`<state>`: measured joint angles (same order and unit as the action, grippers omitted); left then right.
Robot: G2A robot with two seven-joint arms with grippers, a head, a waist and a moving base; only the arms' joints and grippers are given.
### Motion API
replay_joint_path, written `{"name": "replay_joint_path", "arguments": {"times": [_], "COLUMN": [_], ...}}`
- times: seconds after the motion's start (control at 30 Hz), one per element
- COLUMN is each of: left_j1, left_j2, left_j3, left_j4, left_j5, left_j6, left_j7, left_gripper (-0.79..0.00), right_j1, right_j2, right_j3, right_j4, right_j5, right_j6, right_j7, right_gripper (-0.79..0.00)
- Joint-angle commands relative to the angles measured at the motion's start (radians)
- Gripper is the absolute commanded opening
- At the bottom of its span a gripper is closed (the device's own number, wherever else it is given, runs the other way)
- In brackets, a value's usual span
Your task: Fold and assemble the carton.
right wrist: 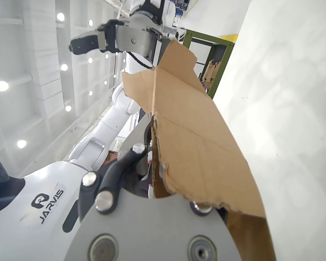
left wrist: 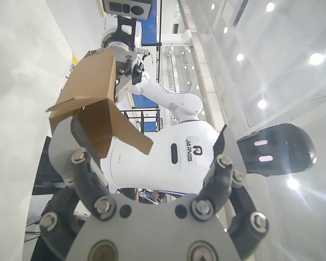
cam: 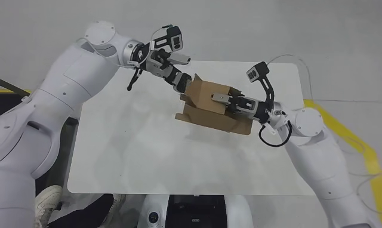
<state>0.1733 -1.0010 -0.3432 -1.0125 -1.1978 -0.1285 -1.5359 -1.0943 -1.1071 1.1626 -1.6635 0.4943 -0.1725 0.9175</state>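
One carton (cam: 203, 108) was held up above the worktop, near the middle, part-opened into a tube. Its long axis ran on a slant between the two arms, from the far left corner toward the near right. The right tool (cam: 224, 99) lay along the carton's upper panel from the right-hand end. In the right wrist view a cardboard wall (right wrist: 195, 142) ran down into the gap between its fingers, with the worktop (right wrist: 288, 96) beyond. It looked clamped on that wall, though the cardboard hid one finger. The left tool (cam: 179, 79) stood at the opposite end, at the far left corner. The left wrist view showed this tool (left wrist: 149, 134) with its fingers wide apart. One finger (left wrist: 78, 137) was against a loose flap of the carton (left wrist: 92, 82), and the other was well clear of the cardboard. The open end with its flaps faced the left tool, so the left arm was the nearer one to the flaps. The coming move probably turned on this: with the right tool steadying the body, the left tool had only to press or pinch the flap just ahead of it and fold it inward across the opening. The count was one carton, two tools and one worktop.
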Motion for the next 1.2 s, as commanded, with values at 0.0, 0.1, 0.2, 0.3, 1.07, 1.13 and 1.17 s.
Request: {"name": "replay_joint_path", "arguments": {"times": [0.0,0.1,0.2,0.3,1.07,1.13,1.17], "left_j1": [0.002,0.004,0.007,0.009,0.012,0.009,0.008], "left_j2": [-0.001,-0.004,-0.007,-0.009,-0.016,-0.02,-0.022], "left_j3": [0.001,0.003,0.006,0.007,0.055,0.06,0.062], "left_j4": [-0.012,-0.029,-0.044,-0.058,-0.162,-0.161,-0.159], "left_j5": [0.005,0.011,0.015,0.013,0.02,0.021,0.021], "left_j6": [0.005,0.011,0.013,0.016,0.047,0.045,0.044], "left_j7": [0.0,0.0,0.0,0.0,0.0,0.0,0.0], "left_gripper": [0.0,0.0,0.0,0.0,0.0,0.0,0.0], "right_j1": [-0.004,-0.013,-0.022,-0.031,-0.047,-0.048,-0.049], "right_j2": [0.0,0.001,0.002,0.001,-0.008,-0.009,-0.01], "right_j3": [0.008,0.022,0.035,0.042,0.055,0.051,0.049], "right_j4": [-0.006,-0.016,-0.021,-0.028,-0.049,-0.055,-0.058], "right_j5": [-0.002,-0.005,-0.007,-0.014,-0.034,-0.036,-0.038], "right_j6": [0.0,0.001,0.005,0.015,0.028,0.028,0.028], "right_j7": [-0.015,-0.042,-0.069,-0.096,-0.199,-0.204,-0.206], "right_gripper": [-0.785,-0.785,-0.785,-0.785,-0.785,-0.785,-0.785]}}
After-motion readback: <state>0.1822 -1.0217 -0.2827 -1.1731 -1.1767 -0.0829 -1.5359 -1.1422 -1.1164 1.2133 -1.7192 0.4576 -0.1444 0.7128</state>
